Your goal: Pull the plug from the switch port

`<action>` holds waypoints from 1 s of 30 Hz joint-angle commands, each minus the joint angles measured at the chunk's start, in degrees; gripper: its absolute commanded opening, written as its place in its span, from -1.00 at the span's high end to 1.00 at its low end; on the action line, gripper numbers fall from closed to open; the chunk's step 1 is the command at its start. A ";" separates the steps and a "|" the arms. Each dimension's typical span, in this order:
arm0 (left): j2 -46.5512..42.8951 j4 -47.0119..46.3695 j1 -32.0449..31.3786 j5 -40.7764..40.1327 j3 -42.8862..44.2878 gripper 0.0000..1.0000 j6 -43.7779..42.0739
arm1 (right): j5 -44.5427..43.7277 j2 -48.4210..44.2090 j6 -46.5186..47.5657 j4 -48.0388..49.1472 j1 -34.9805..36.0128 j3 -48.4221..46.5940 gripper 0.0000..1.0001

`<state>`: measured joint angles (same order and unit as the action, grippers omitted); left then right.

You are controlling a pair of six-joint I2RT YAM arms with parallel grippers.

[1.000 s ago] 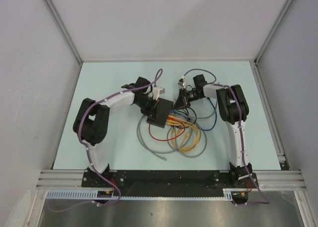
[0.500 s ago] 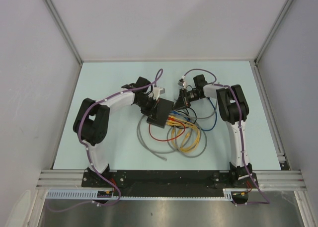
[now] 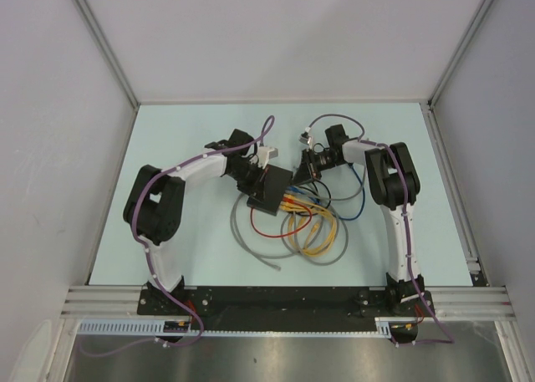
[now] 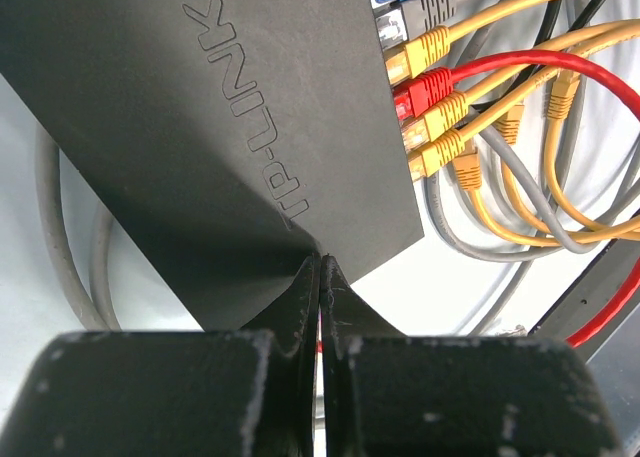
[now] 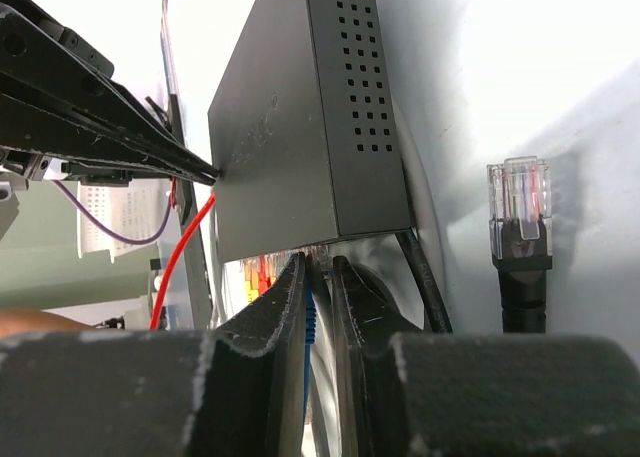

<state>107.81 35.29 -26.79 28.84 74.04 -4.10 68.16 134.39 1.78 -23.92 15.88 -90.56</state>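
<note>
Top external view: the switch (image 3: 269, 190) sits in the middle of the worktop (image 3: 184, 131). Left wrist view: the left tool (image 4: 320, 262) is shut and empty, tips touching the switch. Right wrist view: the right tool (image 5: 318, 267) pinches the blue plug (image 5: 310, 322); next, probably a straight pull out.

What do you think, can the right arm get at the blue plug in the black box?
Probably yes: the right gripper sits at the box's socket edge, the blue plug between its jaws, nothing blocking.

left gripper (image 4: 320, 277) closed | tips at switch (image 4: 230, 117) edge | red plug (image 4: 425, 85), yellow plugs (image 4: 428, 47) in ports
</note>
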 commanded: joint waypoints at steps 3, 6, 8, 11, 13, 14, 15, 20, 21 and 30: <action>2.93 0.84 -0.37 -5.37 -0.56 1.00 -2.93 | -8.22 0.00 4.02 -4.29 -0.76 0.92 0.97; 2.93 0.92 -0.37 -5.46 -0.65 1.00 -2.93 | 0.69 0.26 4.46 -4.73 -1.46 0.92 0.94; 2.93 0.84 -0.46 -5.46 -0.65 1.00 -2.93 | 2.76 0.35 2.80 -4.21 -1.20 1.00 0.94; 2.93 0.66 -0.46 -5.46 -0.65 1.00 -2.93 | 0.31 -0.18 3.23 -4.20 -0.94 1.18 0.98; 2.93 0.75 -0.55 -5.55 -0.56 1.00 -2.93 | -2.50 -0.09 3.05 -4.29 -0.94 1.18 1.00; 2.93 0.83 -0.64 -5.46 -0.56 1.00 -2.93 | -2.85 -0.09 3.14 -4.38 -1.02 1.27 1.00; 2.93 0.84 -0.64 -5.55 -0.56 1.00 -2.85 | -3.12 0.00 3.14 -4.38 -1.11 1.27 1.00; 2.84 0.66 -0.81 -5.64 -0.65 1.00 -3.02 | -12.05 -1.49 0.95 -4.64 -1.03 1.97 1.00; 2.93 0.66 -0.81 -5.55 -0.65 1.00 -2.93 | -13.48 -2.37 -3.93 -3.68 -1.11 3.19 1.00; 3.37 0.66 -1.25 -5.46 -0.13 1.00 -2.93 | -13.05 -6.16 -14.35 6.70 -1.46 9.09 1.00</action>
<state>108.01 35.29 -27.24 28.67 74.39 -4.12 60.16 128.73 -9.15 -19.38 14.92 -82.37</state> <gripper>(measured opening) 0.005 0.162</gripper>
